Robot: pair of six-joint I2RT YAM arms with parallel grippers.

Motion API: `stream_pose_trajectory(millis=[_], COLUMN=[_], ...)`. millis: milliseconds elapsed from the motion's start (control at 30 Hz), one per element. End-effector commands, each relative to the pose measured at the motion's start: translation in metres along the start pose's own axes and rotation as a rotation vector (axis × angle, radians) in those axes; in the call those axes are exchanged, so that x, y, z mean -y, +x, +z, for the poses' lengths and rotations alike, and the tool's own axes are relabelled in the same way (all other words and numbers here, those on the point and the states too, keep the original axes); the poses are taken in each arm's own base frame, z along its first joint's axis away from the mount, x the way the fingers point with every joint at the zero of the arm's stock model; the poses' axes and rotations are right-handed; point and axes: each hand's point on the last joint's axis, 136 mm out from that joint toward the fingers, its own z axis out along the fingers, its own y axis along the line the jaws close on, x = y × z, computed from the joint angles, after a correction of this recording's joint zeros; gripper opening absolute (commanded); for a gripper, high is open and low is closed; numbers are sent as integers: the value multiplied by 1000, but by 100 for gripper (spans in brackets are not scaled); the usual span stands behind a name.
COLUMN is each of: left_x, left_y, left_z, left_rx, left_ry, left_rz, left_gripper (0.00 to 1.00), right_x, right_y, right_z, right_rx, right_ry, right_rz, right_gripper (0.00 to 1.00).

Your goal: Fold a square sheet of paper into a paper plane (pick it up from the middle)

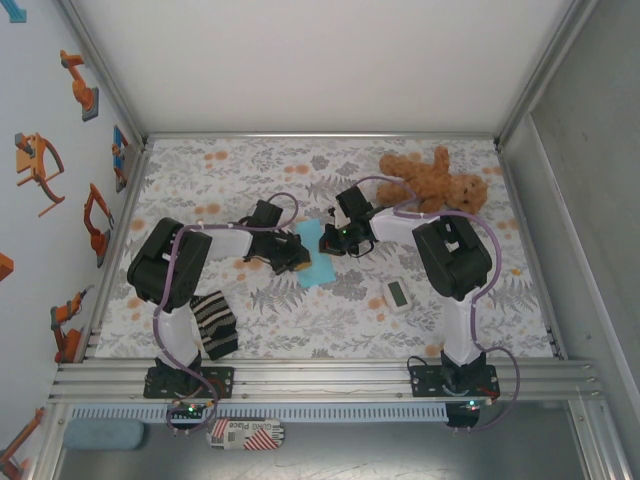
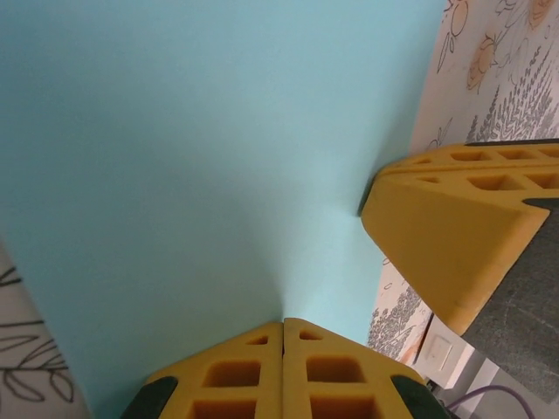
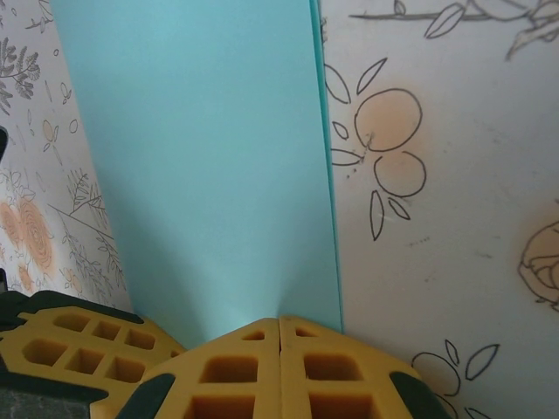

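The square sheet of paper (image 1: 313, 262) lies mid-table as a narrow light-blue strip, folded over. In the right wrist view the paper (image 3: 201, 157) shows a doubled edge along its right side. My left gripper (image 1: 289, 258) is shut, and its yellow tips (image 2: 282, 325) rest on the paper (image 2: 218, 148). My right gripper (image 1: 334, 240) is shut too, its tips (image 3: 279, 319) touching the paper near the folded edge. The right gripper's fingers (image 2: 454, 236) stand close by in the left wrist view. No paper plane shape is visible.
A brown teddy bear (image 1: 435, 180) lies at the back right. A small white gadget (image 1: 398, 296) sits right of the paper, and a striped cloth (image 1: 215, 325) lies by the left arm's base. Metal frame posts and walls border the floral table cover (image 1: 250, 170).
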Motion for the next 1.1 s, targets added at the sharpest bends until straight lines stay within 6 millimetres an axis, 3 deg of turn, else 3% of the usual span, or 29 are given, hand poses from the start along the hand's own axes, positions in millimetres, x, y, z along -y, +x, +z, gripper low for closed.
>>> stream_pose_trajectory(millis=[0,167,300,433,533,667,800,933,1067], left_x=[-36,-48,-49,-25,-3,14,18,10,-12], left_y=[31,56,67,54,33,7,-9,-6,11], left_z=[1,-11,-33,-55,-63,-52,-34,-15,-2], left_rx=[-76,-85,-57,35,117,182,176,134,81], left_ry=[-83,-95,-133,-114,-75,-21,-20,-44,-99], left_rz=[-46,-70,-48,16,38,13,-2,-5,-4], left_gripper=[0,0,0,0,0,0,0,0,0], right_x=[142,143,143,143,142,141,140,140,141], right_y=[88,87,85,84,83,81,80,81,83], right_z=[30,29,29,29,30,30,30,28,29], right_rx=[-230,-227,-225,-222,-221,-218,-215,-212,-217], right_ry=[484,486,486,486,484,481,480,482,483], right_rz=[160,162,161,163,164,164,164,166,173], right_gripper=[1,1,1,1,1,1,1,1,1])
